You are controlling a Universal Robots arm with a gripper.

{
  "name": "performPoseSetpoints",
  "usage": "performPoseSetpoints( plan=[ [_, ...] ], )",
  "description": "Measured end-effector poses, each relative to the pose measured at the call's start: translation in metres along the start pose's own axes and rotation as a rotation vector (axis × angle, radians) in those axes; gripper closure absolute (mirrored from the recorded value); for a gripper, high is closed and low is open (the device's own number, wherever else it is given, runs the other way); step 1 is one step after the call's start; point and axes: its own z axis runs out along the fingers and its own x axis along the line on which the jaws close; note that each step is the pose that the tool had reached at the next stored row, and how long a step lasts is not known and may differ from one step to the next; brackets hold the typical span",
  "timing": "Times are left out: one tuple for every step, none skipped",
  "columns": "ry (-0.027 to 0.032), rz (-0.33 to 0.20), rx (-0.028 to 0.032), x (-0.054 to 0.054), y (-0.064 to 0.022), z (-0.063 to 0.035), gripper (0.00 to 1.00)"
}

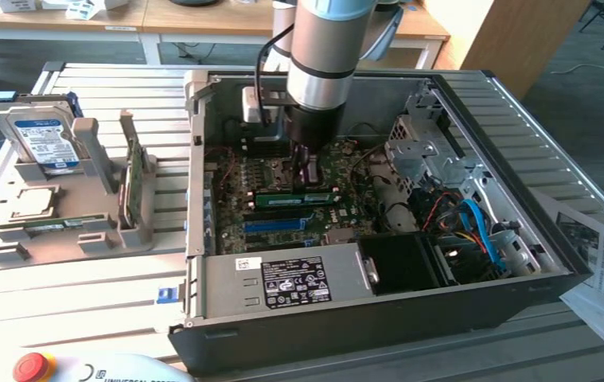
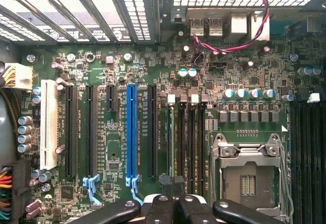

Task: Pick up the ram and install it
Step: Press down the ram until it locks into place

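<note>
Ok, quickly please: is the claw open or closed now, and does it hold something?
Claw: closed, low over the motherboard inside the computer case; whether it grips anything cannot be told.

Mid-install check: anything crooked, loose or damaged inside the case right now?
Nothing looks damaged. The ram appears to lie level on the motherboard, under the shut gripper. One oddity: the processor socket stands empty, with its contacts bare.
</note>
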Motion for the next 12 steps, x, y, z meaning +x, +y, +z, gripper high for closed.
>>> performPoseSetpoints(
  plan=[
    [-0.0001,0.000,0.0001,0.0000,0.0003,0.0000,0.90],
    [0.0000,0.000,0.0001,0.0000,0.0004,0.0000,0.90],
    [0.0001,0.000,0.0000,0.0000,0.0004,0.0000,0.90],
    [0.0002,0.000,0.0000,0.0001,0.0005,0.0000,0.90],
    [0.0002,0.000,0.0000,0.0001,0.0005,0.0000,0.90],
    [0.0001,0.000,0.0000,0.0001,0.0005,0.0002,0.90],
    [0.0000,0.000,0.0001,0.0001,0.0005,0.0007,0.90],
    [0.0000,0.000,0.0000,0.0001,0.0005,0.0012,0.90],
    [0.0001,0.000,0.0000,0.0001,0.0005,0.0017,0.90],
    [0.0002,0.000,0.0000,0.0001,0.0006,0.0021,0.90],
    [0.0003,0.000,-0.0001,0.0001,0.0006,0.0022,0.90],
    [0.0003,0.000,-0.0001,0.0001,0.0006,0.0022,0.90]
  ],
)
